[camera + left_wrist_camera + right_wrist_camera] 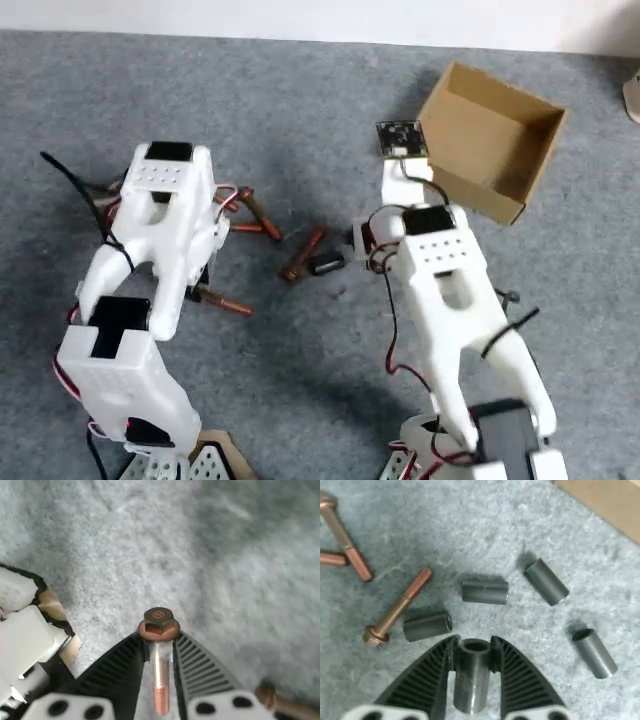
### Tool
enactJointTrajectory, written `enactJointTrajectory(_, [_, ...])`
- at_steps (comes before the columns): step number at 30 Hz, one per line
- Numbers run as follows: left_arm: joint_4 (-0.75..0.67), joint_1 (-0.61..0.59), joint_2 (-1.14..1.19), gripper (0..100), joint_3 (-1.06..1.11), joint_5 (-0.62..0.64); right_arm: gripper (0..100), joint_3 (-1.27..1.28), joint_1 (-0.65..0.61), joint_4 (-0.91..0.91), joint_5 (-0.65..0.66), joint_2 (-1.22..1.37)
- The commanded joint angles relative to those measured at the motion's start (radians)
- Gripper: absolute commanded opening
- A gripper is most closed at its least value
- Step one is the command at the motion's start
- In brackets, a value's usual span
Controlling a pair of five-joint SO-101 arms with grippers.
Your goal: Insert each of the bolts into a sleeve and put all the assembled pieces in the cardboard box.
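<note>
Copper-coloured bolt (159,625), hex flanged head with an unreadable stamp, sits clamped in the left end effector (159,642); right end effector (473,644) grips a dark tubular sleeve (471,680) near the cardboard box (490,140).

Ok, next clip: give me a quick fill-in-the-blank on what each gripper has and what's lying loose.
1. The left gripper is shut on a copper ____.
2. The right gripper is shut on a dark ____.
3. In the right wrist view, ____ loose sleeves lie on the carpet beyond that gripper.
Missing words: bolt; sleeve; four.
</note>
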Motion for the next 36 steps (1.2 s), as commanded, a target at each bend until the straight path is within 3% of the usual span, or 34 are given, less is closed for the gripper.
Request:
enactJointTrajectory(1, [0.034, 0.03, -0.019, 0, -0.113, -0.081, 0.5, 0.022, 0.002, 0.001, -0.003, -0.139])
enactJointTrajectory(5, [0.035, 0.031, -0.019, 0, -0.176, -0.236, 0.5, 0.087, 0.002, 0.001, -0.002, -0.236])
enactJointTrajectory(12, [0.038, 0.024, -0.021, 0, -0.237, -0.69, 0.5, 0.208, -0.01, -0.001, -0.002, -0.41])
enactJointTrajectory(15, [0.034, 0.031, -0.012, 0, -0.308, -0.804, 0.5, 0.254, -0.019, -0.001, -0.009, -0.493])
enactJointTrajectory(19, [0.012, 0.03, -0.005, 0, -0.424, -0.809, 0.5, 0.311, -0.019, -0.001, -0.029, -0.601])
enactJointTrajectory(24, [0.003, 0.035, -0.008, 0, -0.492, -0.723, 0.5, 0.366, -0.019, -0.001, -0.224, -0.691])
enactJointTrajectory(30, [0.009, 0.122, -0.01, 0, -0.372, -0.87, 0.5, 0.412, -0.015, -0.077, -0.212, -0.708])
enactJointTrajectory(36, [-0.094, 0.197, -0.008, 0, -0.305, -0.764, 0.5, 0.568, -0.018, -0.28, -0.193, -0.716])
